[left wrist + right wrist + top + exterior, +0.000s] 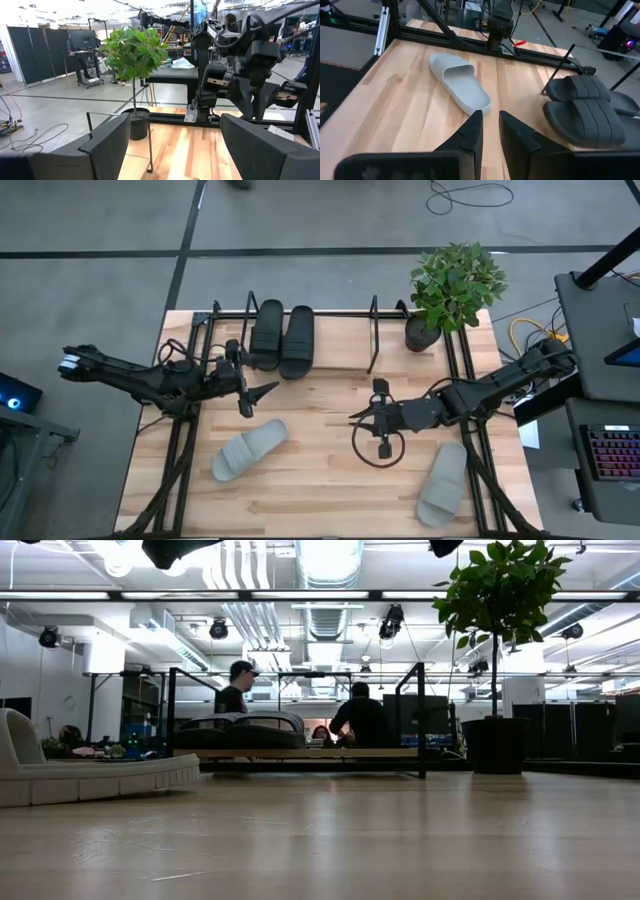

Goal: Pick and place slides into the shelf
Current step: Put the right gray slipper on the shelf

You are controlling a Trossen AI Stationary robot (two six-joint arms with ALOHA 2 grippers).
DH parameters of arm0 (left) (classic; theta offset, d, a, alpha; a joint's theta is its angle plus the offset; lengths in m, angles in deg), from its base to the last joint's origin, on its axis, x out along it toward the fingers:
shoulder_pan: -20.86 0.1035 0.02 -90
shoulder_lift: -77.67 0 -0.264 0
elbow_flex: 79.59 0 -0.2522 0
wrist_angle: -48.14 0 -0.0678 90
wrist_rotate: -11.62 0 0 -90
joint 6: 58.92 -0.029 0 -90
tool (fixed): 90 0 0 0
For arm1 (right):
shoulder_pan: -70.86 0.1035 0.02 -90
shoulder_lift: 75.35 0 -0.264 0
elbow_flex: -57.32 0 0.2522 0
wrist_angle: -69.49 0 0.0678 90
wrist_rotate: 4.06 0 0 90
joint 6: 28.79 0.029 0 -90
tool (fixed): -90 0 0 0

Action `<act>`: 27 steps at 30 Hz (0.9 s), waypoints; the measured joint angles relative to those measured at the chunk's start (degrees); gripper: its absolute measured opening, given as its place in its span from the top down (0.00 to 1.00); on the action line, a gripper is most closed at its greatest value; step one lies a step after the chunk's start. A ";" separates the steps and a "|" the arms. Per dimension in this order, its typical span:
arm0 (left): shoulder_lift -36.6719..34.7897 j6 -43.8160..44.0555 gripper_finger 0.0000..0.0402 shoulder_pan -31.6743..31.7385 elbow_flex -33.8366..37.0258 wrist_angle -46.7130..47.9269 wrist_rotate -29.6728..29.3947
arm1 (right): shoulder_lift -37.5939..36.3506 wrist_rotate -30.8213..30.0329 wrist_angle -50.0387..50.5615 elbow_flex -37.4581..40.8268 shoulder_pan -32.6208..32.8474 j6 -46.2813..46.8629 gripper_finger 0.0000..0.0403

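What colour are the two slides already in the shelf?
Dark grey slides, clearest in the right wrist view.

Overhead, table-level, two wrist views; shared shelf (290,330).

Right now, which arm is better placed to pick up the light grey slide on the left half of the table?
Probably the left: the left gripper hovers close beside that slide, jaws open. The right gripper faces it but from farther away.
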 joint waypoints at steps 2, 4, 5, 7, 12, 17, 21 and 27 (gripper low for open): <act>0.03 0.00 0.27 0.01 0.00 -0.10 0.01 | -0.51 0.02 1.70 -0.41 0.02 1.51 0.87; -0.06 0.02 0.27 0.02 0.00 0.31 0.01 | -0.78 0.57 6.31 -2.06 0.15 4.84 0.87; -0.04 0.02 0.27 0.02 0.02 0.25 -0.01 | -0.81 2.04 10.48 -3.27 0.14 6.64 0.87; -0.06 0.02 0.27 0.02 0.02 0.09 0.00 | -0.73 6.76 19.87 -6.21 0.13 10.59 0.87; -0.18 0.04 0.27 0.00 0.07 0.28 -0.03 | 0.16 17.67 39.04 -12.92 1.05 21.86 0.87; -0.35 0.04 0.27 0.02 0.07 0.24 -0.05 | 0.33 24.67 54.40 -14.96 2.77 26.73 0.87; -0.32 0.11 0.27 0.02 0.07 0.12 -0.10 | 0.33 28.71 56.94 -12.75 3.15 33.12 0.86; -0.19 0.33 0.27 0.02 0.11 0.27 -0.10 | 0.31 39.32 56.11 -7.13 4.59 43.29 0.75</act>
